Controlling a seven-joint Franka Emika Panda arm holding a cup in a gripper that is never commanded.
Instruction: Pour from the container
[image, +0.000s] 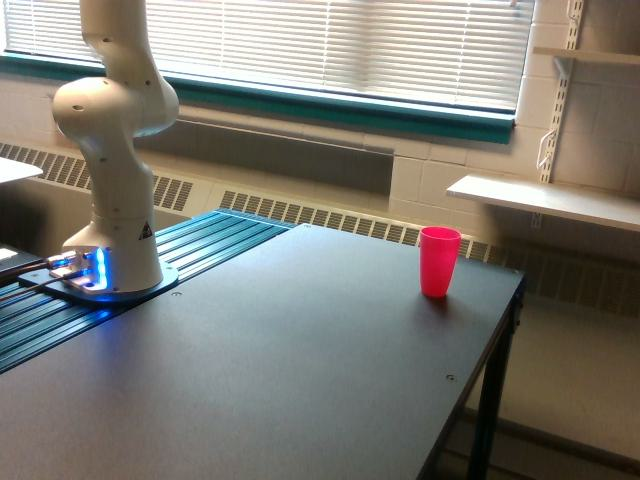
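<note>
A pink cup (439, 261) stands upright near the far right corner of the dark counter (300, 370). The arm's white base (112, 200) (blue light at its foot) rises at the counter's left edge and leaves the frame, so the fingers and the clear container are out of view.

Daylight came softly through the closed blinds (340, 45), washing them nearly white. The dark worktop (300, 370) carried a dull sheen, a blue glow shone at the arm's base (95, 268), and everything looked slightly soft.
</note>
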